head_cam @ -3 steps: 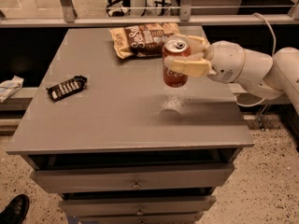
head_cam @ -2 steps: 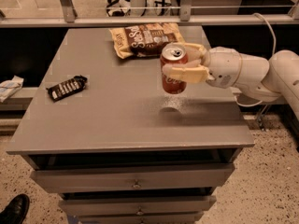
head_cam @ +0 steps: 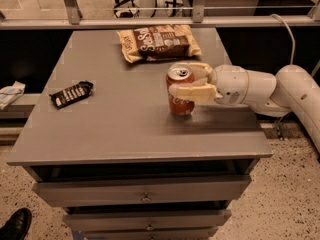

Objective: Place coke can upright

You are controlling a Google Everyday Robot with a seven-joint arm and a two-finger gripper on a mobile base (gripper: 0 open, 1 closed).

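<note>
The coke can (head_cam: 179, 105) is red-orange with a silver top and stands upright on the grey table (head_cam: 120, 131), right of centre. Its base looks to be resting on the surface. My gripper (head_cam: 181, 79) reaches in from the right. Its cream fingers (head_cam: 192, 92) are closed around the can's upper half, one in front and one behind. The white arm (head_cam: 260, 89) extends off to the right edge.
A brown-and-tan snack bag (head_cam: 157, 41) lies at the back of the table. A small black wrapped bar (head_cam: 71, 94) lies at the left. Drawers (head_cam: 145, 194) sit below the tabletop. A railing runs behind, and a black shoe (head_cam: 15, 224) is at bottom left.
The gripper has lowered the can from a little above the table down to the surface. The can has stayed upright in the fingers.
</note>
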